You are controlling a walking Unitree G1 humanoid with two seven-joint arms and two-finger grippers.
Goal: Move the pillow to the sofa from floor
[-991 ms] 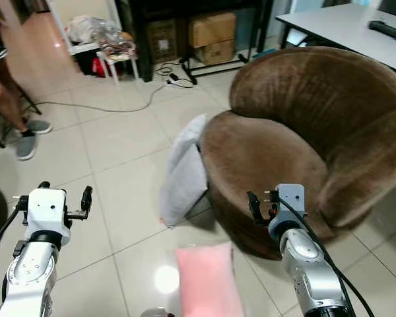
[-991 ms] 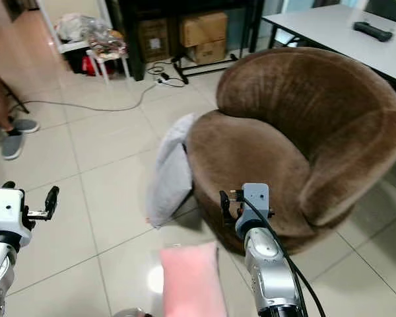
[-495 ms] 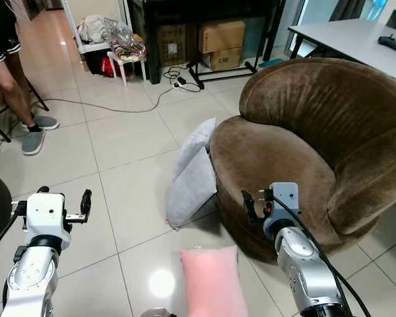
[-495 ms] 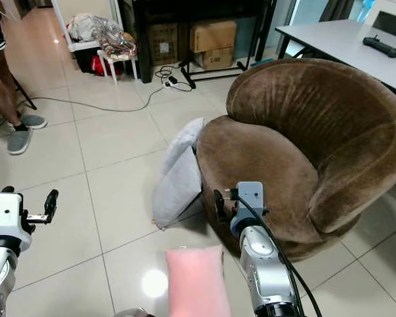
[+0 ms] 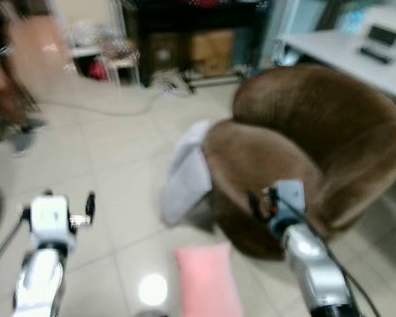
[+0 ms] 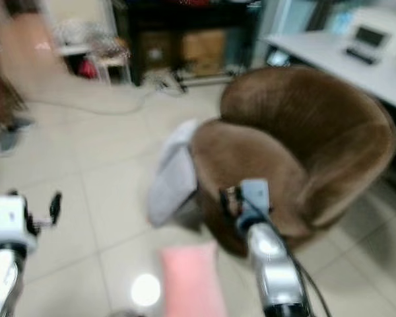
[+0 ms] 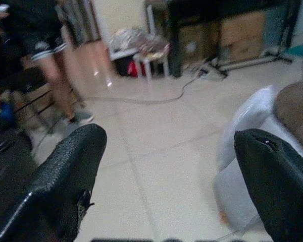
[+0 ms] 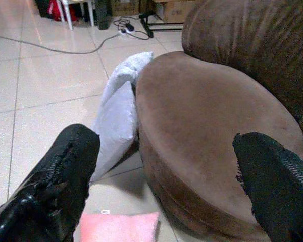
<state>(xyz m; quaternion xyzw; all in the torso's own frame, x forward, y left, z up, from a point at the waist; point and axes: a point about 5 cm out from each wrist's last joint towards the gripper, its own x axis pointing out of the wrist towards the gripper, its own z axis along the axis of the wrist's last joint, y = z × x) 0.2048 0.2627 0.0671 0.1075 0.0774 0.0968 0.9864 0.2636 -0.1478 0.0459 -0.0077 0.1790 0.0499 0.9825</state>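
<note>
A grey pillow (image 5: pixel 185 175) leans upright against the left side of the round brown sofa (image 5: pixel 317 145), its lower edge on the tiled floor. A pink pillow (image 5: pixel 208 281) lies flat on the floor just in front of me, between my arms. My left gripper (image 5: pixel 67 201) is held open over the bare tiles, left of both pillows. My right gripper (image 5: pixel 264 201) is open too, in front of the sofa's near edge. In the right wrist view, the grey pillow (image 8: pixel 116 113) and the sofa seat (image 8: pixel 207 131) lie between the wide-apart fingers (image 8: pixel 55 181). The head views are blurred.
A person (image 7: pixel 45 55) stands at the far left beside a dark chair. A cable (image 7: pixel 161 96) runs across the floor toward a black shelf with cardboard boxes (image 5: pixel 211 49). A white table (image 5: pixel 356 53) stands behind the sofa at the right.
The whole picture has shifted a little and gone blurred, so the camera is moving. Both grippers keep the same open pose, and the pillows lie where they were.
</note>
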